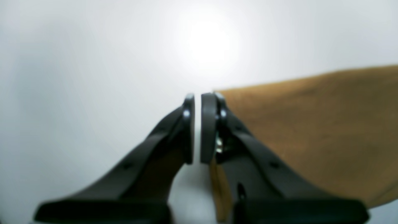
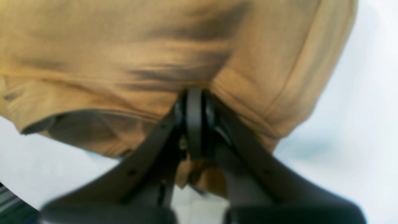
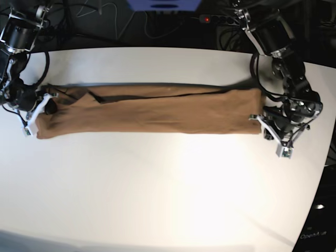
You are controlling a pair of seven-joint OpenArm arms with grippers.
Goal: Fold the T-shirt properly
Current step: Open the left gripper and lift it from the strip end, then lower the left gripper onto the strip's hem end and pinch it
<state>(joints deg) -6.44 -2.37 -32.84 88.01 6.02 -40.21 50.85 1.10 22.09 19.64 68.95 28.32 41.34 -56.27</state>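
T-shirt (image 3: 152,111) stretched in long band across white table (image 3: 157,184). Right gripper (image 2: 194,124) low at collar end, clenched on cloth. Left gripper (image 1: 197,129) bent down beside hem end, jaws nearly together, holding nothing.

From the base view we look steeply down from above on the whole white tabletop (image 3: 157,184), both arms at its far corners. Each wrist camera sits close behind its own gripper, looking along the fingers, blurred by nearness. All three views share the tan T-shirt (image 3: 152,110) and the tabletop.
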